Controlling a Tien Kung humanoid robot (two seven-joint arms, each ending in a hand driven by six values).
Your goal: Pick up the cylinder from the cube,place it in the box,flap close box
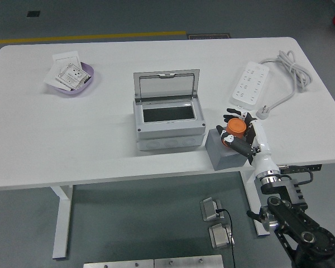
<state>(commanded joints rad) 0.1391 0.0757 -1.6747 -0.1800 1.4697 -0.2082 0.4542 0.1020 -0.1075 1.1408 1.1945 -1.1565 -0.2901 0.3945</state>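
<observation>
Here the right hand grasps the orange cylinder, its fingers curled around the sides, with the cylinder at the top of the grey cube near the table's near edge; whether it has lifted clear cannot be told. The grey box stands just left of the cube, its clear lid tilted up toward the far side, leaving the cavity open to receive the cylinder. The left hand is out of view.
</observation>
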